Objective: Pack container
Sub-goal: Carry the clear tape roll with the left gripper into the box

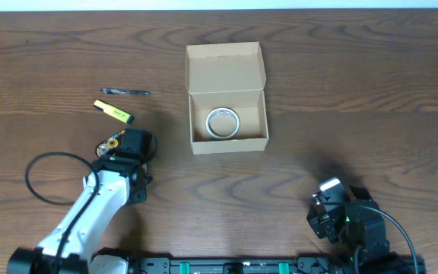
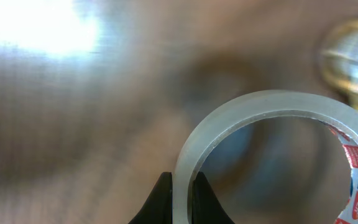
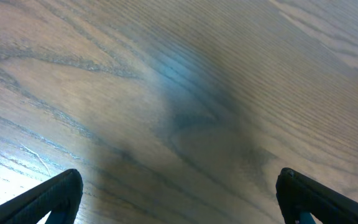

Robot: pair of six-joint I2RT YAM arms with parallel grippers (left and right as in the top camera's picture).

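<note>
Left end effector is clamped on the wall of a clear plastic roll of tape, one finger inside the ring and one outside. We read this rim pinch as the sensible hold, since the hoop looks too wide to span. Whether the roll is off the dark wooden surface we cannot tell. The small rectangular tan cardboard box sits mid-surface, well apart from that arm. Its flap lid is folded back on the far side, so the mouth is open from above, and a pale ring of tape lies flat on its floor. Right end effector hangs with fingers spread wide over bare wood, holding nothing, likely parked clear of the left arm's path. A thin black pen and a yellow highlighter lie left of the box, probably awaiting packing. We cannot identify the blurred brass-coloured object beside the held roll.
</note>
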